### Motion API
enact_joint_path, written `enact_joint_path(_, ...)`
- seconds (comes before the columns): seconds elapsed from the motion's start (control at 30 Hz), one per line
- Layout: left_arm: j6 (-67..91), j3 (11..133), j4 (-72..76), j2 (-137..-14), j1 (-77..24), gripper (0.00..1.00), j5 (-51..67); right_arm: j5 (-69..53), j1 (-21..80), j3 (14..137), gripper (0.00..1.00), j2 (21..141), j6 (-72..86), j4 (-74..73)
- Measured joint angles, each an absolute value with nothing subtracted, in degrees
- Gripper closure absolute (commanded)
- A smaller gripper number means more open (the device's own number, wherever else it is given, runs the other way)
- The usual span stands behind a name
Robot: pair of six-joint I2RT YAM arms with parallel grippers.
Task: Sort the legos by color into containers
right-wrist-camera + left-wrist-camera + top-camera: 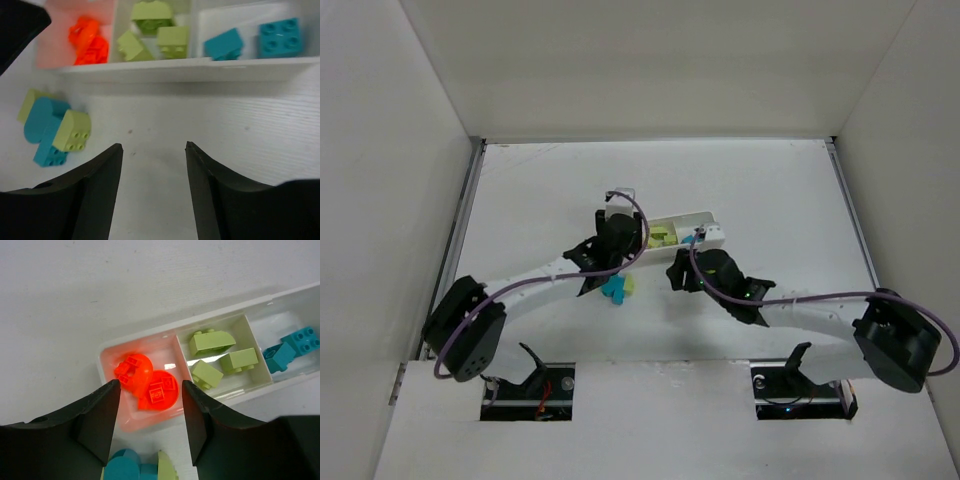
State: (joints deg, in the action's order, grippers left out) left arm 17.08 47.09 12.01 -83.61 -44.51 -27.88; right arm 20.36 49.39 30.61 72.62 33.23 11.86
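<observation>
Left gripper [150,395] jaws stand apart, holding nothing, above the left compartment of the tray [200,67], where orange-red bricks [150,385] lie. Loose legos [52,125], cyan and yellow-green, cluster on the table [225,130] just near of that end, closer to this arm, I judge. Right gripper [154,150], jaws likewise apart and empty, has them to its left. Its camera shows the whole cluster.

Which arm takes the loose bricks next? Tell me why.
Right, probably. The right end effector is open and empty, with the loose bricks off to its side, beside the tray. The left end effector is above the tray.
</observation>
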Motion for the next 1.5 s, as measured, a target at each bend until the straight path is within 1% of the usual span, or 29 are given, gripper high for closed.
enact_joint_path(0.03, 17.67, 46.0, 11.75, -81.54, -44.49, 0.49, -27.94, 19.77, 50.94, 31.42, 0.31, 73.73, 32.64, 12.38)
enact_joint_path(0.17, 21.43, 41.56, 10.09, -70.57, -43.16, 0.47, -28.05, 16.34, 55.33, 34.72, 0.23, 78.67, 31.33, 14.72)
enact_joint_path(0.33, 28.12, 36.67, 6.07, -60.6, -38.54, 0.47, -27.64, 13.37, 57.17, 39.2, 0.18, 85.93, 32.29, 16.62)
enact_joint_path(0.57, 35.51, 28.01, 0.1, -58.0, -33.45, 0.45, -23.97, 12.36, 58.74, 43.9, 0.06, 94.0, 34.81, 17.08)
enact_joint_path(0.67, 37.54, 25.69, -0.78, -57.98, -31.64, 0.45, -21.45, 12.16, 61.1, 45.23, 0.04, 94.89, 34.81, 16.27)
enact_joint_path(0.7, 38.04, 25.15, -0.8, -57.95, -31.14, 0.45, -20.84, 12.14, 61.78, 45.84, 0.05, 95.11, 34.81, 15.66)
enact_joint_path(0.77, 38.7, 24.43, -0.56, -57.93, -30.48, 0.45, -19.77, 12.23, 63.13, 47.33, 0.14, 95.53, 34.81, 14.06)
enact_joint_path(0.8, 38.96, 24.1, -0.19, -57.93, -30.3, 0.46, -19.33, 12.62, 63.75, 48.34, 0.2, 95.77, 34.92, 12.86)
enact_joint_path(0.83, 39.2, 23.79, 0.16, -57.93, -30.2, 0.46, -18.94, 13.1, 64.36, 49.41, 0.29, 96.12, 34.98, 11.73)
enact_joint_path(0.87, 39.4, 23.57, 0.49, -57.93, -30.15, 0.46, -18.55, 13.98, 65.01, 50.57, 0.35, 96.47, 35.14, 10.28)
enact_joint_path(0.93, 39.68, 23.29, 1.28, -57.93, -30.13, 0.46, -17.89, 15.92, 66.17, 52.56, 0.46, 97.12, 35.66, 7.57)
enact_joint_path(0.97, 39.75, 23.22, 1.56, -57.93, -30.13, 0.46, -17.61, 16.93, 66.63, 53.43, 0.48, 97.43, 35.92, 6.17)
enact_joint_path(1.0, 39.81, 23.22, 1.85, -57.93, -30.13, 0.46, -17.37, 17.67, 66.92, 54.04, 0.47, 97.67, 36.32, 4.95)
enact_joint_path(1.03, 39.86, 23.22, 2.17, -57.93, -30.11, 0.46, -17.12, 18.22, 67.24, 54.59, 0.43, 97.97, 36.8, 3.95)
enact_joint_path(1.1, 39.9, 23.22, 2.63, -57.89, -29.95, 0.46, -16.8, 18.85, 67.55, 55.4, 0.33, 98.7, 37.41, 2.15)
enact_joint_path(1.13, 39.92, 23.22, 2.74, -57.76, -29.82, 0.45, -16.69, 19.14, 67.59, 55.83, 0.3, 99.11, 37.65, 1.39)
enact_joint_path(1.2, 39.97, 23.03, 2.9, -57.08, -29.41, 0.45, -16.51, 19.57, 67.64, 57.04, 0.29, 100.27, 37.8, 0.3)
enact_joint_path(1.3, 40.05, 22.37, 3.16, -55.24, -28.67, 0.45, -16.4, 19.97, 67.64, 59.35, 0.32, 102.8, 38.28, -0.27)
enact_joint_path(1.5, 40.42, 21.32, 2.96, -52.4, -27.35, 0.42, -15.14, 21.02, 67.57, 60.88, 0.51, 105.78, 39.83, -1.17)
